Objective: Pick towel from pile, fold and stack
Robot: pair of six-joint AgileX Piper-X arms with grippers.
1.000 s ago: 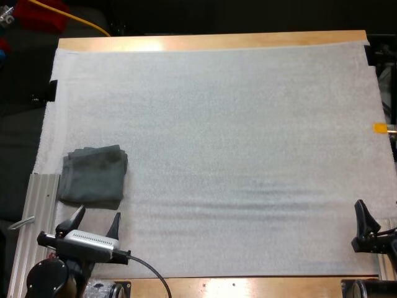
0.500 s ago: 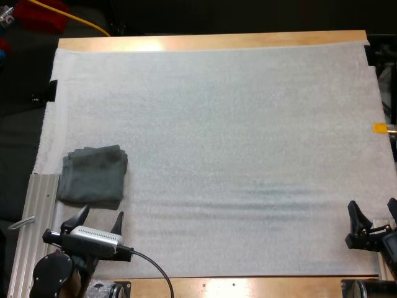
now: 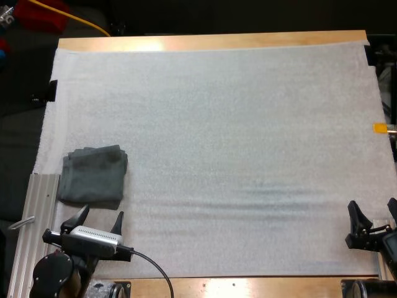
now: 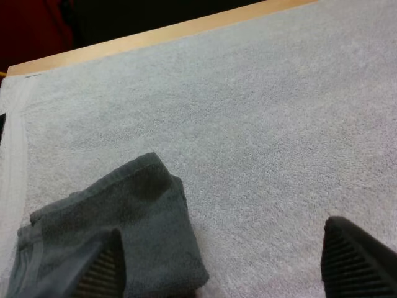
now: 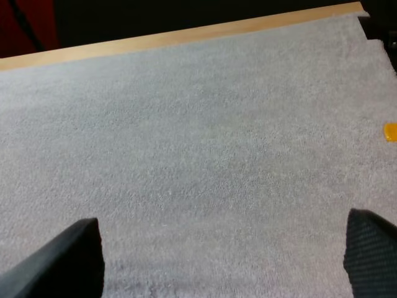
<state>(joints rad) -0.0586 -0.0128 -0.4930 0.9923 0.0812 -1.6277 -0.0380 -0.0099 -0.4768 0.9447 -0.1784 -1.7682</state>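
1. Wooden table (image 3: 211, 41) under a white mat (image 3: 236, 124) was your stage, and most of that mat lay bare.
2. Your folded towel (image 3: 93, 176), dark grey-green, sat flat near the mat's left edge, toward the near side, just beside a metal rail (image 3: 38, 211) along the table's near left.
3. You had the left gripper (image 3: 100, 213) on the near side of that towel, pointing across it, its tips just at the towel's near edge.
4. Its fingers (image 4: 102, 270) were spread wide with nothing between them. From the left wrist, one finger stood in front of the towel's near corner and the other over bare mat to the side.
5. From that same wrist view you could make out the towel's layered edge and its rounded far corner, lying on the mat.
6. You had the right gripper (image 3: 372, 206) over at the mat's near right corner, well apart from the towel.
7. Its fingers (image 5: 68, 257) were spread too, clear of anything, with bare mat stretching ahead to the table's far edge.
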